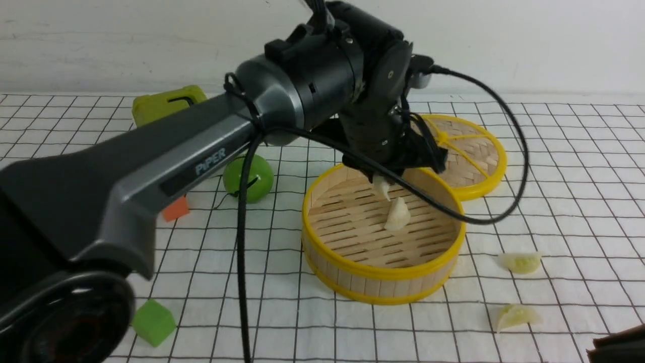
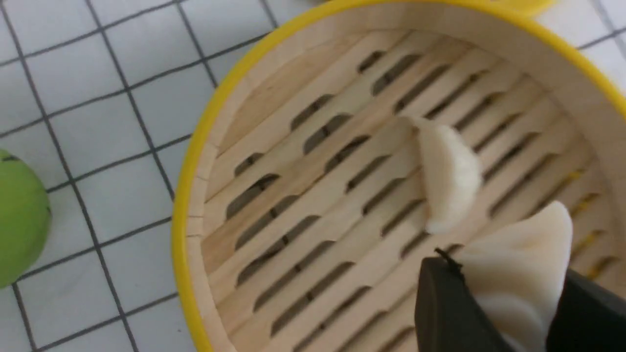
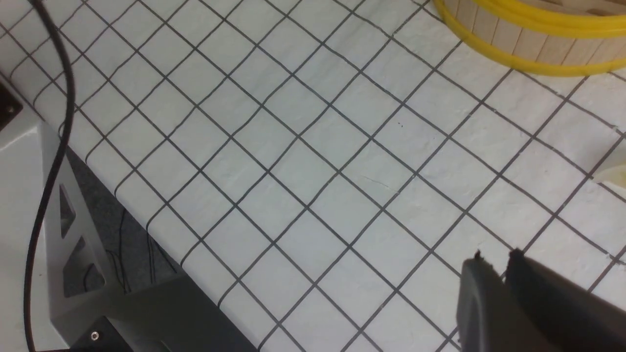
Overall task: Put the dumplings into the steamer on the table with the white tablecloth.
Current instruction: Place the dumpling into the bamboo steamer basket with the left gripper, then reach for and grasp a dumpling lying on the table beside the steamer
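The steamer [image 1: 378, 275] stands mid-table on the white tablecloth [image 1: 579, 201]. My left gripper [image 1: 383, 179] hangs over its far rim, shut on a creamy white dumpling [image 2: 518, 254]. A second white dumpling [image 1: 397, 214] rests on the slatted floor just beyond the held one [image 2: 450, 181]. Two pale green dumplings [image 1: 520, 262] [image 1: 516, 316] lie on the cloth right of the steamer. My right gripper [image 3: 496, 259] is shut with nothing in it, high over the cloth near the front right; the steamer's wall [image 3: 528, 49] shows beyond it.
The flat woven lid [image 1: 473, 156] lies behind the steamer on the right. A green ball [image 1: 249, 177], an orange cube [image 1: 175, 209], a green cube [image 1: 152, 321] and a green box [image 1: 169, 103] sit on the left. The table's front edge [image 3: 146, 220] shows in the right wrist view.
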Controlling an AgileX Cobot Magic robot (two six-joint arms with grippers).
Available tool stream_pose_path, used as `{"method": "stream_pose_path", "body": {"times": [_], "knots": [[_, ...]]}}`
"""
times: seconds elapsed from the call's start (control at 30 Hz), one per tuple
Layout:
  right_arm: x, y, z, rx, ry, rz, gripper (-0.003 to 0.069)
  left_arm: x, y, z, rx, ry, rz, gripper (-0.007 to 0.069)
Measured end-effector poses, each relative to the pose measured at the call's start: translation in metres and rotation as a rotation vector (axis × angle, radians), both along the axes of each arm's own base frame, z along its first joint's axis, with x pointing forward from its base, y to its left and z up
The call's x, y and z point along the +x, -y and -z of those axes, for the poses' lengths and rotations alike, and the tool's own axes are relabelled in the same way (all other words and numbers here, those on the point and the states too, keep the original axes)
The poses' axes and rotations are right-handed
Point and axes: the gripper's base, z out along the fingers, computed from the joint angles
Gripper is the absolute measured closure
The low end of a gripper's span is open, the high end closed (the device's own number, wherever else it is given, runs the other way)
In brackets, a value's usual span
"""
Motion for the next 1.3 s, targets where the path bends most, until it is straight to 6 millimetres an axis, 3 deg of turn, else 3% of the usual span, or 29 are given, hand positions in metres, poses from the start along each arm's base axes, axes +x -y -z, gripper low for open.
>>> {"method": "stream_pose_path", "body": {"times": [0.03, 0.13, 0.27, 0.4, 0.6, 0.67, 0.77, 0.8, 0.97, 1.0, 1.1, 1.13, 1.2, 1.3], "knots": [[0.0, 0.0, 0.0, 0.0, -0.001, -0.001, 0.0586, 0.0, 0.0, 0.0, 0.0, 0.0, 0.0, 0.0426], [-0.001, 0.0, 0.001, -0.004, -0.009, -0.006, 0.0582, 0.025, -0.01, 0.043, 0.022, -0.086, -0.058, 0.0426], [-0.001, 0.0, 0.001, -0.008, -0.011, -0.007, 0.0579, 0.036, -0.011, 0.073, 0.035, -0.115, -0.071, 0.0426], [-0.001, 0.002, 0.002, -0.021, -0.018, 0.009, 0.0575, 0.04, -0.007, 0.079, 0.01, -0.088, -0.065, 0.0392], [0.002, 0.01, 0.006, -0.082, -0.057, 0.119, 0.0561, 0.038, -0.009, 0.07, 0.008, -0.087, -0.066, 0.0242], [0.004, 0.016, 0.008, -0.121, -0.071, 0.197, 0.0548, 0.032, -0.014, 0.047, 0.016, -0.076, -0.055, 0.0207], [0.011, 0.023, 0.01, -0.158, -0.073, 0.31, 0.0522, 0.012, -0.029, -0.011, 0.028, -0.034, -0.012, 0.0199], [0.012, 0.024, 0.011, -0.162, -0.076, 0.316, 0.0519, 0.012, -0.029, -0.011, 0.028, -0.034, -0.012, 0.0199], [0.039, 0.025, 0.024, -0.225, -0.14, 0.406, 0.0422, -0.04, -0.068, -0.115, 0.012, 0.064, 0.039, 0.0284], [0.04, 0.025, 0.025, -0.226, -0.143, 0.408, 0.0417, -0.042, -0.069, -0.119, 0.007, 0.071, 0.039, 0.0289], [0.062, 0.02, 0.04, -0.239, -0.201, 0.411, 0.0342, -0.072, -0.09, -0.147, -0.023, 0.098, 0.047, 0.0402], [0.064, 0.019, 0.041, -0.238, -0.199, 0.412, 0.0338, -0.076, -0.092, -0.148, -0.025, 0.096, 0.048, 0.041], [0.08, 0.014, 0.052, -0.227, -0.232, 0.418, 0.0299, -0.1, -0.106, -0.151, -0.034, 0.066, 0.06, 0.051], [0.103, 0.01, 0.069, -0.223, -0.239, 0.44, 0.0261, -0.133, -0.128, -0.139, -0.012, 0.005, 0.072, 0.0619]]}}
